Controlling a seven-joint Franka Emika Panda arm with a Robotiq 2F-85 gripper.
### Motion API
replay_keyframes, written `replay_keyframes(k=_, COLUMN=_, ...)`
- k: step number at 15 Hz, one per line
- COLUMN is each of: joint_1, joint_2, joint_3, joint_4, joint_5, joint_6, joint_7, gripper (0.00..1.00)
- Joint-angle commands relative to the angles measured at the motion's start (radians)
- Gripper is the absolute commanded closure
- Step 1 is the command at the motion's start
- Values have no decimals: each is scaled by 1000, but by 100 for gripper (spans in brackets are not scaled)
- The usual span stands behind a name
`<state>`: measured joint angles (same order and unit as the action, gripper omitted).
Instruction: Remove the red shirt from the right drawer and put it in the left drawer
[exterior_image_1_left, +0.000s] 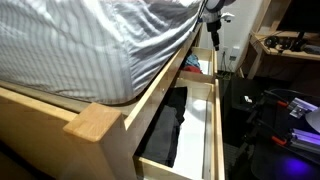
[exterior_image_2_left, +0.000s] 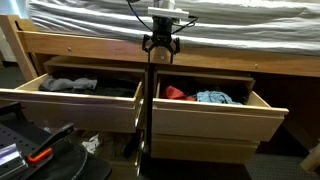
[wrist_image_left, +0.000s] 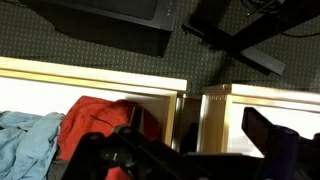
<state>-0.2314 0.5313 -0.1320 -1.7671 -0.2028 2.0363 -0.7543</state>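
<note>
Above the inner end of the right drawer (exterior_image_2_left: 215, 115), just in front of the bed rail, the gripper (exterior_image_2_left: 160, 46) hangs with its fingers spread apart and nothing between them. The red shirt (exterior_image_2_left: 177, 93) lies inside that drawer at its inner end, touching a light blue cloth (exterior_image_2_left: 213, 97) that fills the part farther from the gripper. The left drawer (exterior_image_2_left: 70, 108), just beside the right drawer across the narrow wooden divider, is pulled out too and holds dark clothes (exterior_image_2_left: 85, 85). By my reading the task is at its first step, the approach to the pick, with no contact made yet. The arm comes straight down from over the mattress (exterior_image_2_left: 220, 15), wrist vertical and fingers pointing at the floor, nearly in line with the right drawer's inner wall rather than over the shirt itself. The next move likely calls for a small shift outward along the right drawer, then a descent onto the red bunch alone, clear of the blue cloth and the wall.
</note>
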Motion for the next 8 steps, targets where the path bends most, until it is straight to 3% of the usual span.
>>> replay_keyframes(k=1, joint_1=-31, joint_2=51, joint_3=31, joint_4=20, joint_5=39, joint_6=120, joint_7=24, gripper=0)
replay_keyframes(k=6, joint_1=-79, joint_2=189, joint_3=48, joint_4=75, joint_5=76, joint_6=515, joint_7=53, gripper=0)
replay_keyframes(k=8, joint_1=-104, joint_2=248, joint_3=62, joint_4=123, joint_5=98, joint_6=579, joint_7=64, gripper=0)
